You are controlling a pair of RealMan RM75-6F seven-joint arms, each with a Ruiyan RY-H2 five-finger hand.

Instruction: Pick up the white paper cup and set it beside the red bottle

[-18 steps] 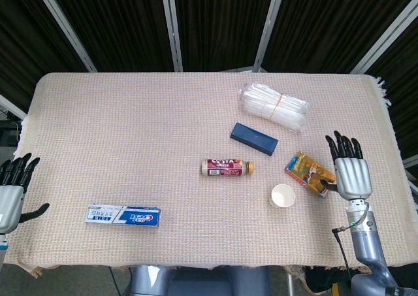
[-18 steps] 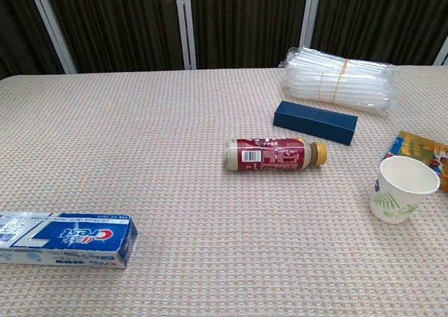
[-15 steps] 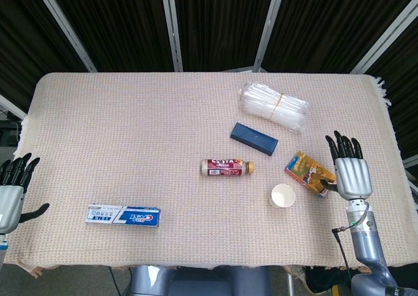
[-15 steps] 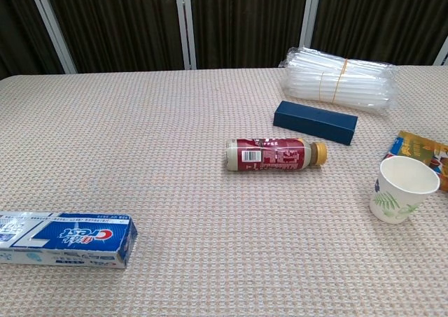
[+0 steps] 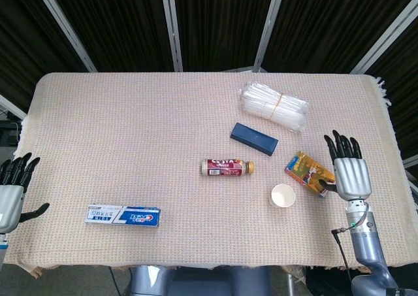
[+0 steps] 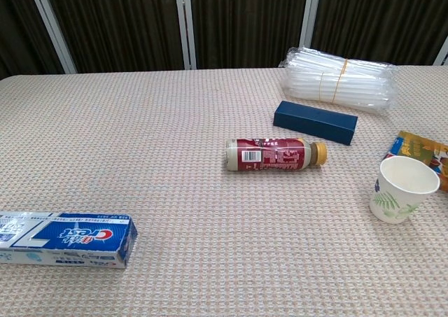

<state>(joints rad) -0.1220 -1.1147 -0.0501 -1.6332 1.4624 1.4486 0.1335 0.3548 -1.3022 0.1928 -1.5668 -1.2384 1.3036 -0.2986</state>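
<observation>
**Q:** What is the state of each hand?

**A:** The right hand (image 5: 351,172) is released, fingers extended and apart, holding nothing, at the right edge of the surface (image 5: 130,132). It is just beside the orange snack packet (image 5: 308,173). The left hand (image 5: 12,191) is likewise released and empty, over the left edge.

**Q:** Where are the task items?

**A:** The white paper cup with a green leaf print (image 6: 402,188) stands upright, mouth up, just left of the packet. The red-labelled plastic bottle with a gold cap (image 6: 275,154) lies on its side, near the cup, cap toward it.

**Q:** Which step applies?

**A:** The approach; the cup is not yet grasped. The next move likely calls for bringing the right hand leftward past the packet and closing around the cup wall lightly, since thin paper deforms.
</observation>
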